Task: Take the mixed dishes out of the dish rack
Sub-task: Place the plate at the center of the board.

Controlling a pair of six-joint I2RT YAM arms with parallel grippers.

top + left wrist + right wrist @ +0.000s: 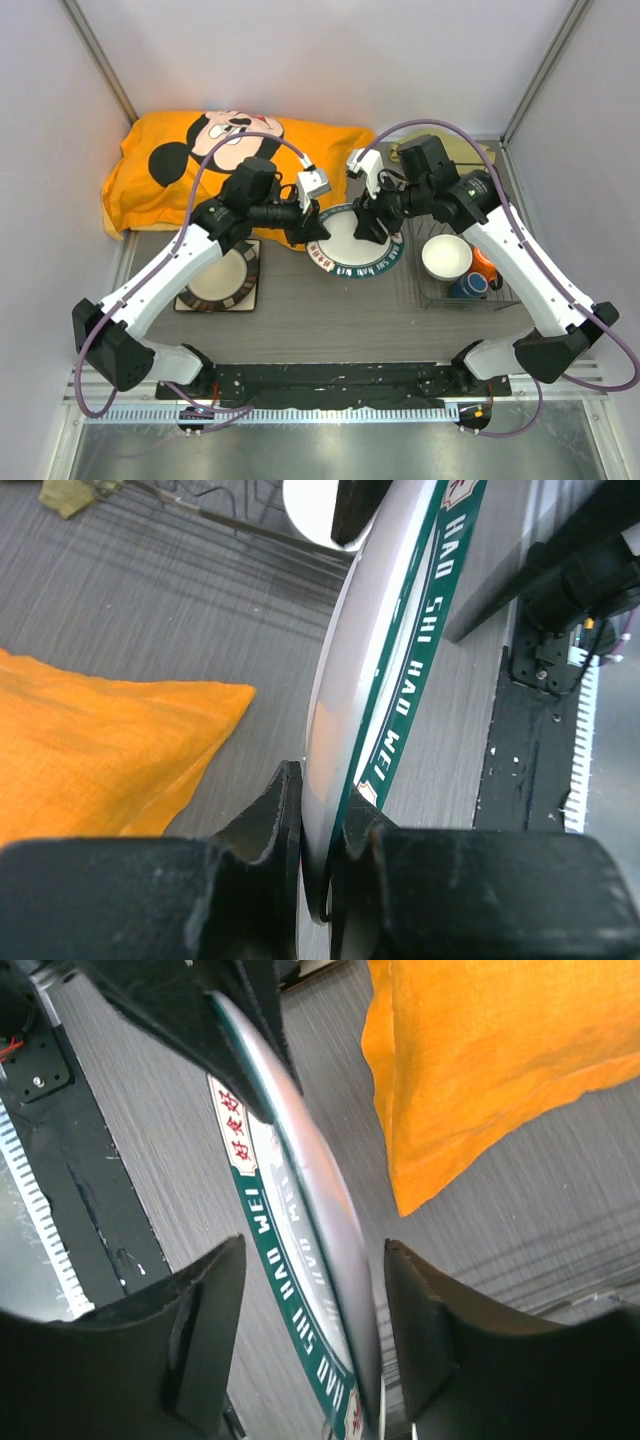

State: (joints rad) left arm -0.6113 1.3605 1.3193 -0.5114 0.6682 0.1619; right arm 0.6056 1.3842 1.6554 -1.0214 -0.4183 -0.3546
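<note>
The white plate with a dark green lettered rim (352,243) hangs tilted above the table, between the two grippers. My left gripper (314,232) is shut on its left rim; the left wrist view shows both fingers pinching the rim (320,830). My right gripper (374,226) is open with its jaws on either side of the plate's right rim (315,1330), not pressing it. The dark wire dish rack (432,298) at the right holds a white bowl (446,256), an orange mug (486,265) and a small dark-blue cup (470,286). The round brown plate (220,278) lies on the square cream plate (250,302) at the left.
An orange Mickey Mouse cushion (200,160) lies along the back left and also shows in both wrist views (90,750) (500,1060). An olive cloth (402,152) lies behind the right arm. Grey walls close in the table. The black base rail (330,378) runs along the near edge.
</note>
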